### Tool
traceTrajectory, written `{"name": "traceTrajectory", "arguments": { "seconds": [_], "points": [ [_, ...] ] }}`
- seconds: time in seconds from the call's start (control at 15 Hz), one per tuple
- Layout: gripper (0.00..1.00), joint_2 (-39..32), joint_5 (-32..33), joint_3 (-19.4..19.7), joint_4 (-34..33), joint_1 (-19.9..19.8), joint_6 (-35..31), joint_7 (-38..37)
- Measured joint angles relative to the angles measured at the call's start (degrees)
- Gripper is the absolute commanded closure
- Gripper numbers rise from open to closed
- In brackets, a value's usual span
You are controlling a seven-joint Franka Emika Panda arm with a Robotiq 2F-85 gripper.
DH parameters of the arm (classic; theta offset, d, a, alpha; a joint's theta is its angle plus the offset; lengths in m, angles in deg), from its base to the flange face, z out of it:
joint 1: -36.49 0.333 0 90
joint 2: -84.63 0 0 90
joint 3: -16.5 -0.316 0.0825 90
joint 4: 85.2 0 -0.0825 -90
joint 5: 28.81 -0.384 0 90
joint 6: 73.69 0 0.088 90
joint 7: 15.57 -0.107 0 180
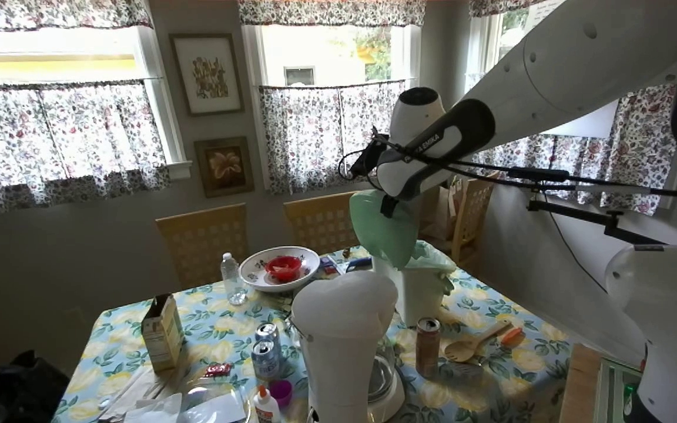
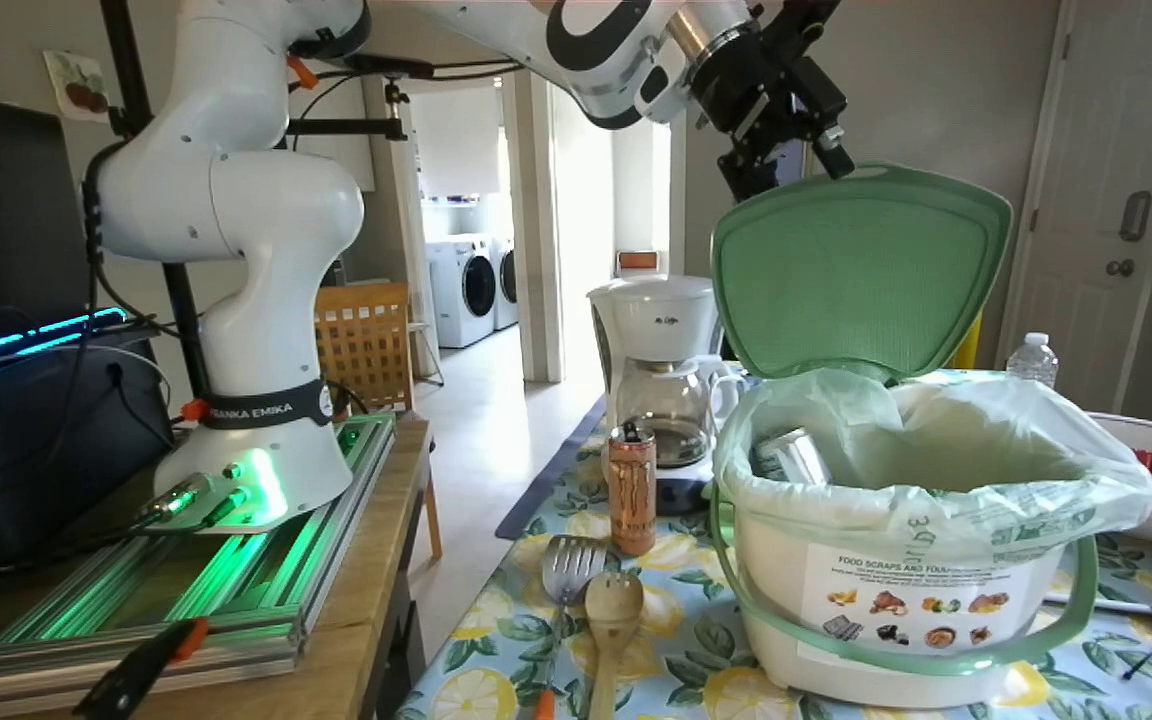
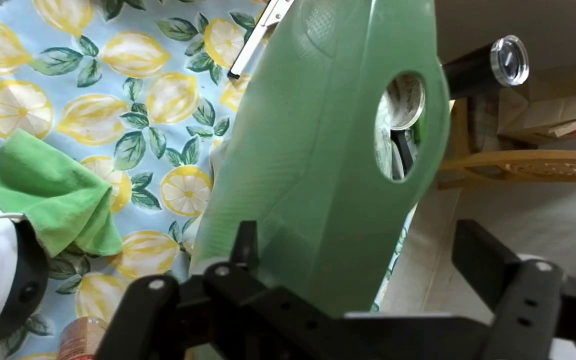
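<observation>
My gripper is open, its fingers wide apart, with nothing clamped between them. It is at the upper edge of a raised green lid; in the wrist view one finger overlaps the lid and the other is beyond its edge. I cannot tell whether the finger touches it. The gripper and the raised lid also show in an exterior view. The lid belongs to a white food-scrap bin with a pale green liner bag. A silver can lies inside the bag. In an exterior view the lid stands tilted above the bin.
A coffee maker and an orange can stand near the bin. A wooden spoon and metal spatula lie in front. A floral bowl, bottle, carton and green cloth are also on the table.
</observation>
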Motion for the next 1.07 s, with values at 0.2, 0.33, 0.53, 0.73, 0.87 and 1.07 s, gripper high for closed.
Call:
{"name": "traceTrajectory", "arguments": {
  "seconds": [0.2,0.33,0.53,0.73,0.87,1.07],
  "points": [
    [0.00,0.0,-3.1,2.4,1.9,0.1,0.3,2.2],
    [0.00,0.0,-5.3,3.6,3.3,0.0,0.4,3.8],
    [0.00,0.0,-9.1,5.4,4.5,0.4,0.4,6.9],
    [0.00,0.0,-12.5,6.7,4.5,1.6,0.4,10.4],
    [0.00,0.0,-14.3,7.4,4.5,2.2,0.7,12.3],
    [0.00,0.0,-16.6,8.5,4.7,2.1,2.2,14.5]
  ]
}}
